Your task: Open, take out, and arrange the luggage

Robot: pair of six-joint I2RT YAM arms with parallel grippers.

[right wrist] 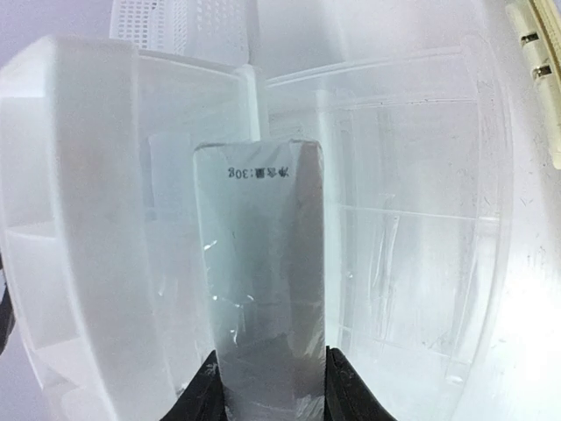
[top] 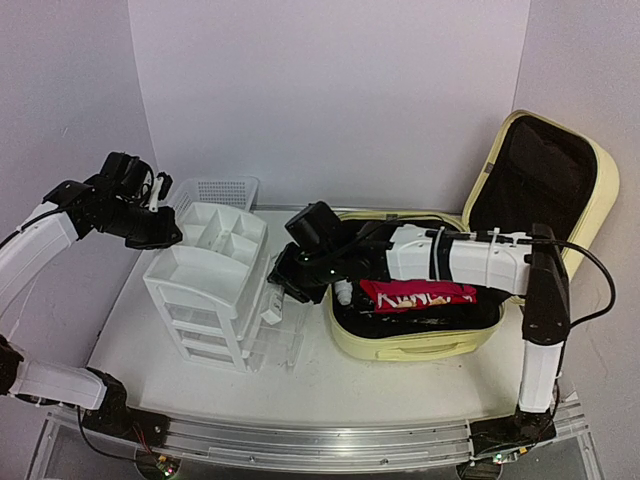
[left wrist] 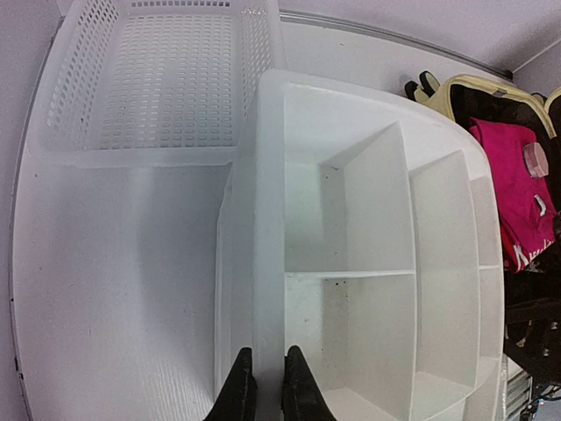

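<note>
The right end effector (right wrist: 267,390) is clamped on a pale tube (right wrist: 261,263), poised over the clear drawer (right wrist: 412,228) pulled out of the white drawer unit (top: 205,275). The left end effector (left wrist: 269,395) grips the rim of that unit's top tray. At 3 o'clock from the unit the luggage (top: 400,350) lies open on the tabletop (top: 400,390), lid upright, a red garment (top: 415,295) inside. A mesh basket (left wrist: 149,79) sits at the unit's 12 o'clock. The step in hand looks like arranging an unpacked item. Next, the tube should be lowered into the drawer and released before reaching for the garment.
</note>
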